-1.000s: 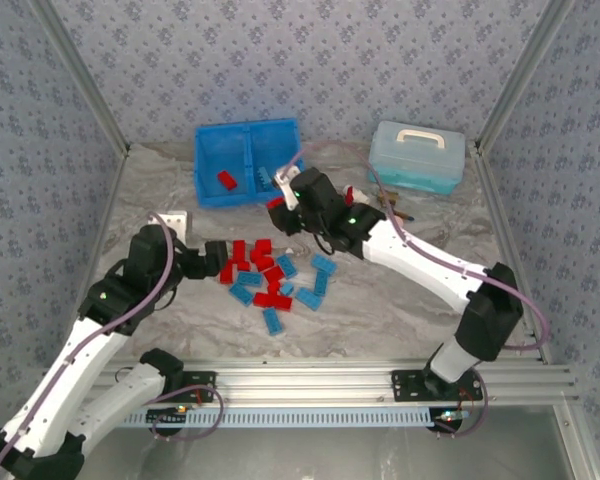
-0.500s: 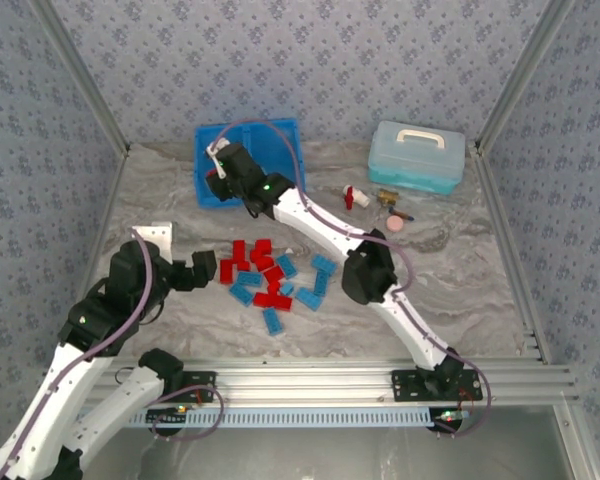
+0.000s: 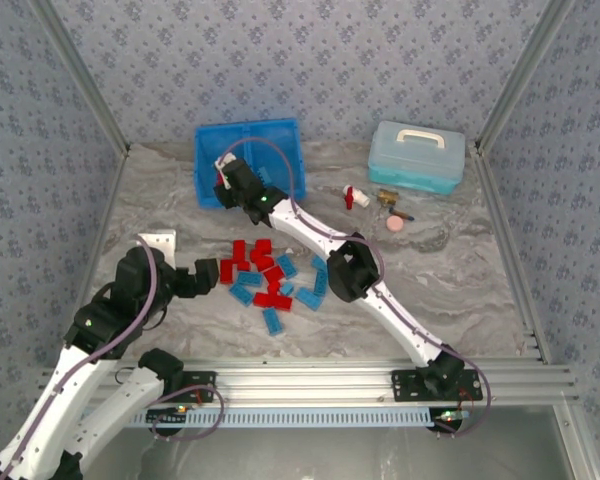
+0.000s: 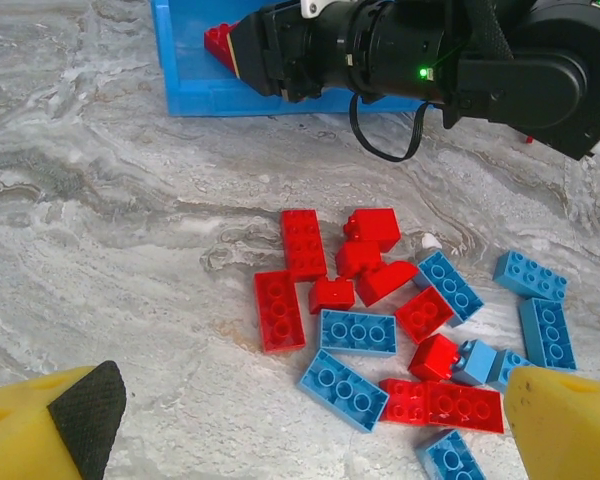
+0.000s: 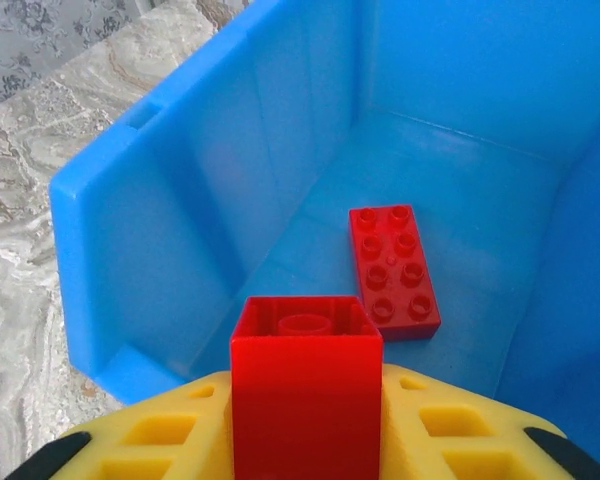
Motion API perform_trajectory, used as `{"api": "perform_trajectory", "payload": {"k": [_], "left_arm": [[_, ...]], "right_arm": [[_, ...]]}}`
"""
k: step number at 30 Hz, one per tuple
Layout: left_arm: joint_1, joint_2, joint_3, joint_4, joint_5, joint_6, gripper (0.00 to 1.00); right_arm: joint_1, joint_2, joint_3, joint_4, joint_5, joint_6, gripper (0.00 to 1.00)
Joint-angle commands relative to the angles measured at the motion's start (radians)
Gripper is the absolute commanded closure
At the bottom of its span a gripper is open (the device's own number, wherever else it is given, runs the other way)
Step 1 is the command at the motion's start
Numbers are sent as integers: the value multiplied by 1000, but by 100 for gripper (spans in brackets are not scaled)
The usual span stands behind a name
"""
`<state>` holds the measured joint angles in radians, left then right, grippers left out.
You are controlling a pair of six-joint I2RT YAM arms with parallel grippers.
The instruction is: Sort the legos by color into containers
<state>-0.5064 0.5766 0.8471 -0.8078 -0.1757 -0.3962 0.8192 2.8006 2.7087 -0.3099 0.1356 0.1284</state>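
Red plastic stands on end between the narrow jaws of the right gripper [image 3: 224, 183]: a red brick [image 5: 305, 385], clasped over the left compartment of the blue bin [image 5: 130, 230]. A second red brick [image 5: 394, 270] lies flat on that compartment's floor, studs up. On the marbled table [image 3: 480, 260], the loose legos [image 3: 270, 275], red and light blue mixed, lie clustered near the bin. The left gripper [image 3: 206, 276] hovers just beside the cluster's left edge, jaws spread wide, holding nothing.
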Motion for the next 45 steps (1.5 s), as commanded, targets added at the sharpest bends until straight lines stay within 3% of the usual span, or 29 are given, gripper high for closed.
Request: {"api": "perform_trajectory", "payload": {"k": [1,4,9,13,15,20,23,27,30,34,38,45], "left_arm": [[-3,-4,-14,34,14,-26,1],[-2,2,-16,42,16,-33,1],[-2,17,2,42,2,-37,1],[-3,55,24,48,-3,-66,1],[-2,95,36,47,0,-80,1],[0,250,51,48,4,-122,1],[11,367,59,67,15,-124,1],[48,528,61,106,49,-105,6],[72,631,46,138,68,-92,16],[96,695,1,212,91,-87,29],[108,750,-42,297,146,-75,33],[115,872,-60,362,140,-81,41]], "right_arm": [[-2,-1,83,72,6,-13,54],[2,-27,107,54,-4,-15,35],[28,-160,90,-8,-46,-49,31],[35,-345,12,-162,-71,-39,30],[35,-487,-120,-205,-68,-18,28],[35,-977,-816,-26,-127,-22,14],[37,-1233,-1132,28,-105,6,8],[35,-1479,-1415,21,-37,85,3],[36,-1626,-1568,-22,5,141,1],[35,-1723,-1656,-87,46,189,1],[33,-1760,-1699,-99,68,208,1],[29,-1733,-1668,-93,71,197,0]]}}
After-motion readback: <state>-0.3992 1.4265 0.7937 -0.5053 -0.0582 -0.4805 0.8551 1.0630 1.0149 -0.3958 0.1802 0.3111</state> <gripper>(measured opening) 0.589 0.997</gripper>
